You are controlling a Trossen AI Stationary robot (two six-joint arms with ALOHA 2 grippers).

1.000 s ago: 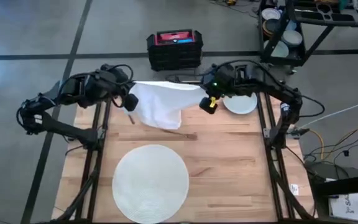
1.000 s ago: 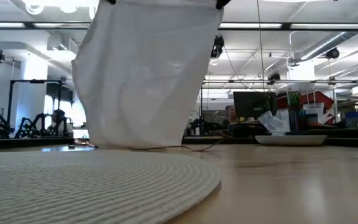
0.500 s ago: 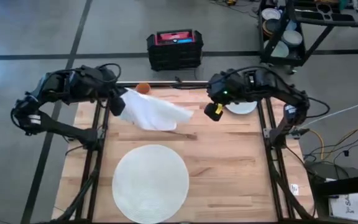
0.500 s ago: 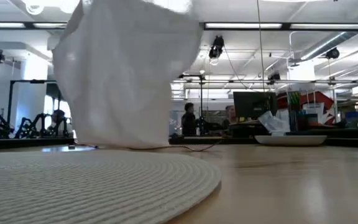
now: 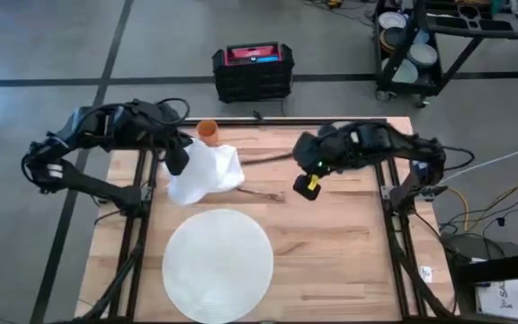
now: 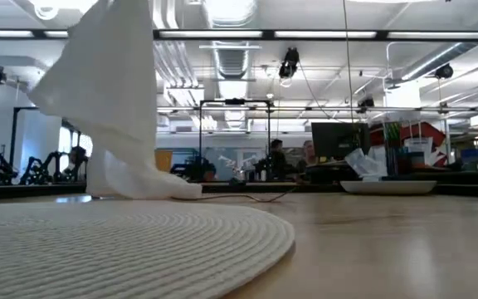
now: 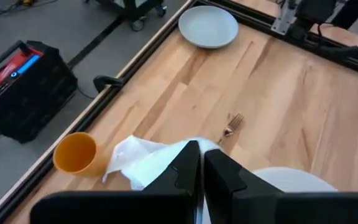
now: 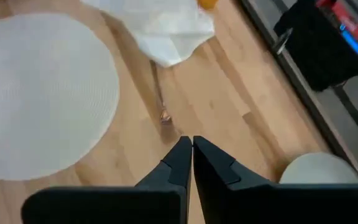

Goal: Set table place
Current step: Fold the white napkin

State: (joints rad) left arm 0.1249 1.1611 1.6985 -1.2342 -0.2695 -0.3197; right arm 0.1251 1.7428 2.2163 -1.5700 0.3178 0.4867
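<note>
A white cloth (image 5: 207,171) hangs from my left gripper (image 5: 176,160), which is shut on it at the table's far left; its lower end (image 6: 143,188) rests on the table (image 5: 349,252). The round white mat, the place (image 5: 218,264), lies near the front edge. My right gripper (image 5: 308,184) hovers right of the cloth, shut with nothing in it (image 8: 188,149). An orange cup (image 5: 207,130) stands by the far rail. The pale plate (image 7: 208,26) lies at the far right, under my right arm in the high view. A fork (image 7: 232,126) lies between cloth and right gripper. My left gripper pinches an upper part of the cloth (image 7: 180,151) between its two shut fingers, coming from above. How many layers it has, I cannot tell. The cloth hangs slack below the fingers, bunched, and its lower end (image 6: 143,188) lies on the table.
A black crate with a red top (image 5: 253,67) stands on the floor beyond the far edge. A cart with bowls (image 5: 407,45) is at the far right. Bare wood (image 5: 349,252) shows right of the mat.
The cloth, stretched between both grippers a second ago, has come off my right gripper and dropped into a bunch under my left gripper, its lower end on the table. My right gripper has gone toward the table's near edge. My left gripper has come slightly toward the near edge.
</note>
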